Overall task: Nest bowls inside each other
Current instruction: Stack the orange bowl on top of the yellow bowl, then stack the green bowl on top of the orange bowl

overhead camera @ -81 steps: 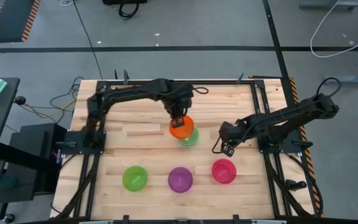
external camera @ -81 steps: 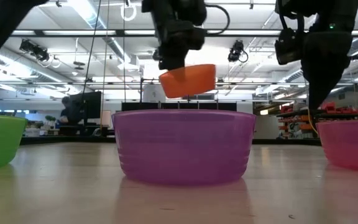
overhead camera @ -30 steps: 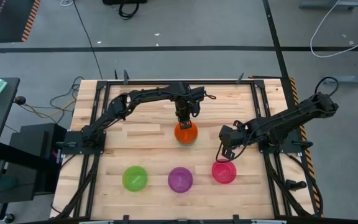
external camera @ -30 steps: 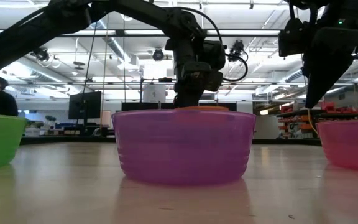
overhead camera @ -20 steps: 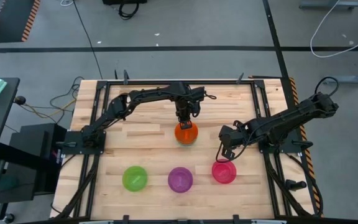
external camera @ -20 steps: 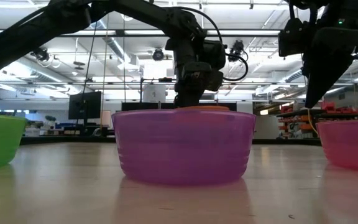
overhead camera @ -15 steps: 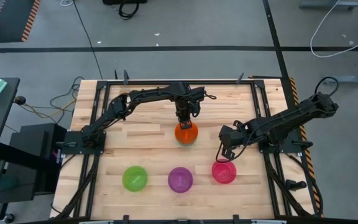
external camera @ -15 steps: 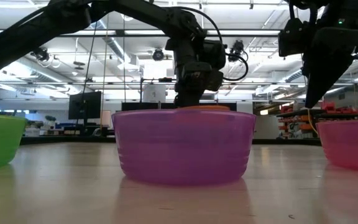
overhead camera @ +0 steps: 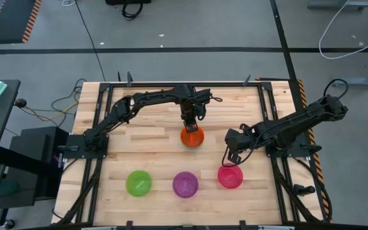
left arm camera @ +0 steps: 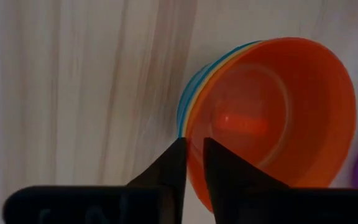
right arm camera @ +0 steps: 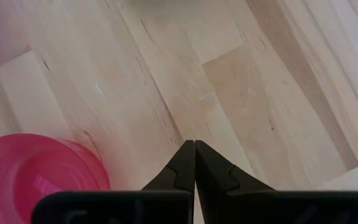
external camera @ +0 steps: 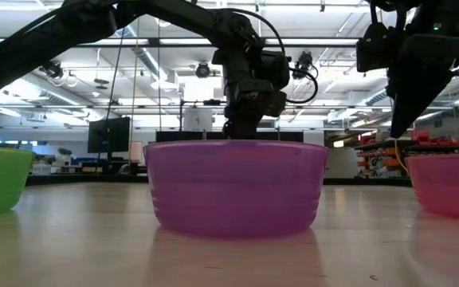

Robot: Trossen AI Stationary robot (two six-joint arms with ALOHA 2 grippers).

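An orange bowl [left arm camera: 272, 118] sits nested in a yellow one [left arm camera: 189, 111], which sits in a blue one [left arm camera: 181, 107]; the stack [overhead camera: 192, 137] stands at the table's middle. My left gripper [left arm camera: 193, 144] points down over the stack's far rim, slightly open, one finger inside the orange rim and one outside. A green bowl [overhead camera: 138, 183], a purple bowl [overhead camera: 185, 184] and a pink-red bowl [overhead camera: 230, 176] stand in a row near the front edge. My right gripper [right arm camera: 194, 146] hangs shut above bare wood beside the pink-red bowl [right arm camera: 36, 177].
In the low view the purple bowl [external camera: 236, 187] hides the stack behind it. Black frame rails [overhead camera: 171, 84] run along the table's edges. Bare wood lies left of the stack and along the far side.
My left gripper has lowered the orange bowl from above the stack into it: its rim showed above the purple bowl in the low view and is now hidden behind it. My left arm has moved down; my right arm has kept nearly still.
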